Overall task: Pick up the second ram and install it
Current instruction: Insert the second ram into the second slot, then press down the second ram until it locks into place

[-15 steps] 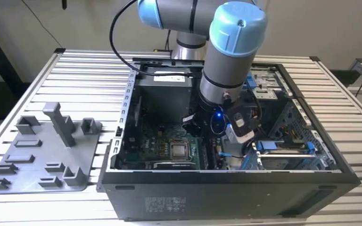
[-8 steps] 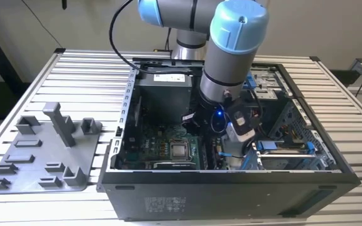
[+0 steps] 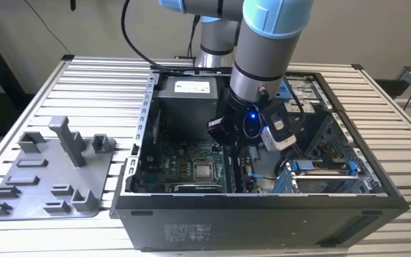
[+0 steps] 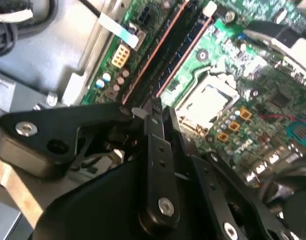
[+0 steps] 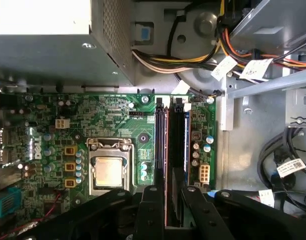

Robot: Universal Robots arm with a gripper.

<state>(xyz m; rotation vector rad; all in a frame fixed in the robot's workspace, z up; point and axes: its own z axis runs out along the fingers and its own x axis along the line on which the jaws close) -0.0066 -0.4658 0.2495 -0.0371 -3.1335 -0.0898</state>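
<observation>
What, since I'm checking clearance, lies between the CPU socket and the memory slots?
In the first wrist view, small capacitors stand between the CPU socket and memory slots.

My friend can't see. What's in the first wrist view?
The gripper hovers over the motherboard's memory slots, where a dark ram stick sits. A square processor socket lies nearby, with a grey power supply and bundled wires beyond the board.

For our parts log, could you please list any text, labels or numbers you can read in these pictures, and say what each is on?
Nothing can be read with confidence.
Power supply label: print too small.
Case front sticker: too small.
Cable tags: blurred.
Motherboard markings: too small.
</observation>
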